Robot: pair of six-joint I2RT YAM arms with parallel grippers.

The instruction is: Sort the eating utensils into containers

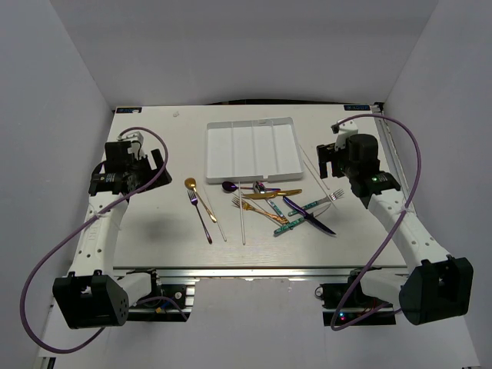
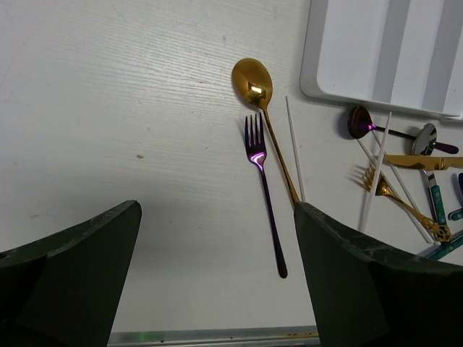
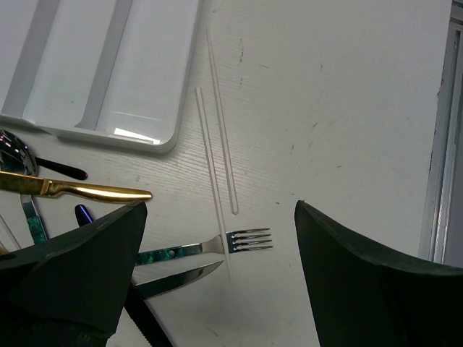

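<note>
Left end effector [image 2: 217,217] and right end effector [image 3: 221,210] hang wide open, grasping nothing, at 9 and 3 o'clock over the white table [image 1: 154,231]. A shallow white four-compartment plastic tray [image 1: 211,154] sits at 12 o'clock. Slim gold, purple and teal-handled eating utensils [image 1: 270,194] and thin white chopsticks [image 1: 243,219] lie scattered at its 6 o'clock.

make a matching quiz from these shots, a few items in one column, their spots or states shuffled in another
1 gold spoon
2 white tray
3 teal-handled fork
4 gold knife

A nothing in it
B alongside the purple fork
C tines by two chopsticks
D just off the tray's near edge

Pairs: 1-B, 2-A, 3-C, 4-D
</note>
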